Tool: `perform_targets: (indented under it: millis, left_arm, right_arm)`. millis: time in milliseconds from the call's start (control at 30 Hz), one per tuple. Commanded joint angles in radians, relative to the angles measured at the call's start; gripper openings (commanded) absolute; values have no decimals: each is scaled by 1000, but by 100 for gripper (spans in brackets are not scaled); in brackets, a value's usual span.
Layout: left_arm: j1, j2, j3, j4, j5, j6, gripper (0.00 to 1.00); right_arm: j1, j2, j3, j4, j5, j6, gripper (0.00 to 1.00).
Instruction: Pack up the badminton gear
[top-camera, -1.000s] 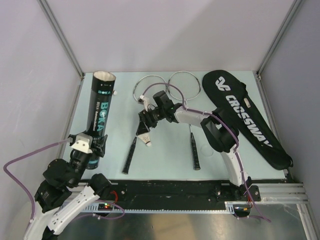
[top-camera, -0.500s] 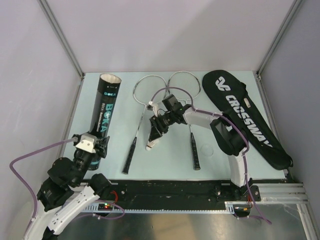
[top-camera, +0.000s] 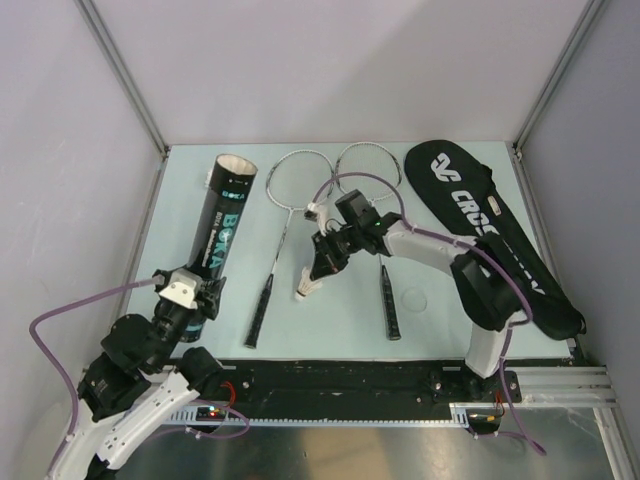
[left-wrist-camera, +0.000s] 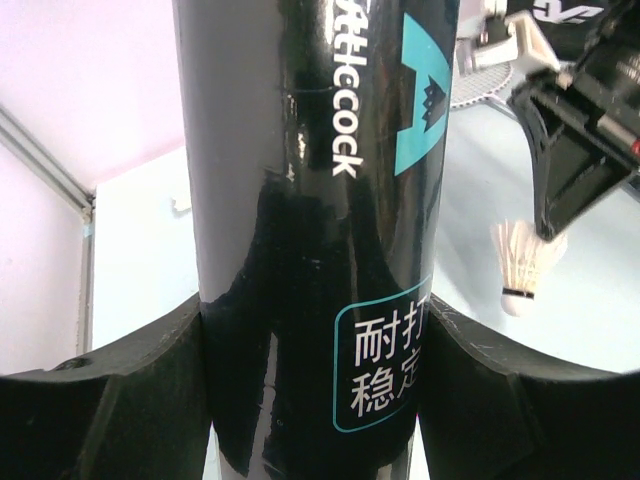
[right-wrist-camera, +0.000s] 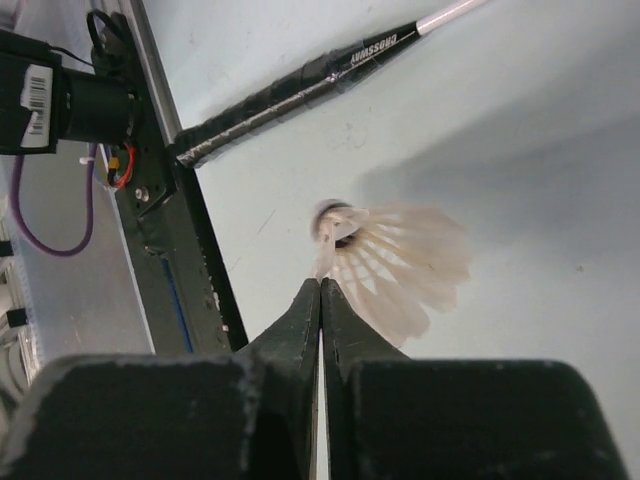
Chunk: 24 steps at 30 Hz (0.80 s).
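The left end effector (top-camera: 190, 305) is clamped around the lower end of the black tube (top-camera: 215, 225), one finger on each side of its wall. It holds the tube off the table (top-camera: 330, 330) near the left edge. The tube leans away from the arm, and its open, white-lined mouth points toward the far edge. Teal "BOKA" lettering runs along its side.

The right end effector (top-camera: 322, 268) reaches over the middle of the table with its fingers pressed together. Their tips pinch the feather rim of a white shuttlecock (top-camera: 307, 288). The shuttlecock hangs cork down beneath the tips, between the two racket shafts. I cannot tell whether the cork touches the table.

The two silver-framed rackets lie flat, side by side in the middle of the table, heads toward the far edge and black handles toward the near edge. The left racket (top-camera: 258, 312) angles slightly toward the left edge. The right racket (top-camera: 390, 305) lies straighter, with the right arm passing over its shaft.

The long black "CROSSWAY" bag (top-camera: 480, 225) lies along the right side of the table, running from near the far edge toward the near right corner.
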Motion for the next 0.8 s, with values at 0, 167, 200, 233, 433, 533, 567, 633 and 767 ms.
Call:
perform_targets:
  millis: [0, 167, 200, 233, 433, 533, 567, 633, 767]
  left_arm:
    - [6, 0, -2, 58, 87, 24, 45]
    - [6, 47, -17, 52, 158, 65, 44]
    - [6, 63, -18, 51, 185, 71, 44]
    - [5, 75, -17, 50, 208, 79, 44]
    - [5, 128, -5, 45, 405, 143, 43]
    - [5, 138, -10, 46, 507, 208, 42]
    - [5, 140, -12, 46, 531, 227, 42]
    - [6, 142, -15, 46, 578, 269, 42]
    - [5, 145, -19, 45, 631, 337, 42]
  right_arm:
    - [-26, -180, -34, 47, 88, 51, 0]
    - [-58, -419, -65, 13, 263, 96, 0]
    - [-66, -464, -70, -1, 312, 101, 0]
    - [-72, -524, -73, -10, 351, 107, 0]
    - [-113, -851, -85, -78, 601, 191, 0]
    - [-115, -974, -86, -84, 585, 182, 0]
    - [-116, -1003, -86, -90, 560, 174, 0]
    - [-116, -1060, -86, -112, 511, 158, 0]
    - [-115, -1152, -87, -160, 437, 138, 0]
